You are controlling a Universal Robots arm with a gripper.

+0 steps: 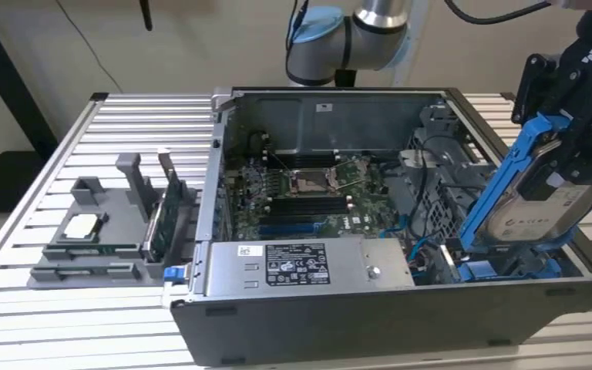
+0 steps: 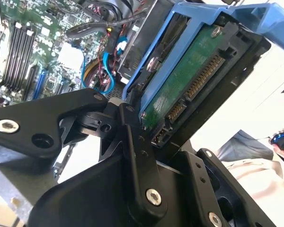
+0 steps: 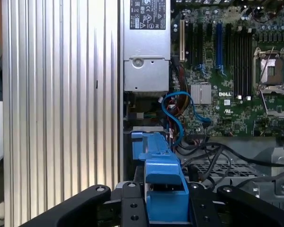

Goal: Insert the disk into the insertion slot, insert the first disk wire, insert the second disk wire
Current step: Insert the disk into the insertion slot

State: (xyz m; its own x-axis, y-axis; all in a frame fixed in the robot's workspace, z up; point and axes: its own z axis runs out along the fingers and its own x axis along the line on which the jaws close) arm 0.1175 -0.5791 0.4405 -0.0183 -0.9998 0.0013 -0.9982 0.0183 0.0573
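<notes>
Blue-framed, the disk (image 1: 536, 196), grasped by the hand (image 1: 569, 142) at the exterior view's right, leans over the insertion slot (image 1: 459, 231); squaring it with the bay walls seems key.

The disk (image 1: 541, 206) stands tilted in the case (image 1: 378, 331), at the exterior view's right.

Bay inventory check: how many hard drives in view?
1: the disk, tilted, clamped in the gripper at the case's end on the exterior view's right. Blue parts below may hide another.
</notes>
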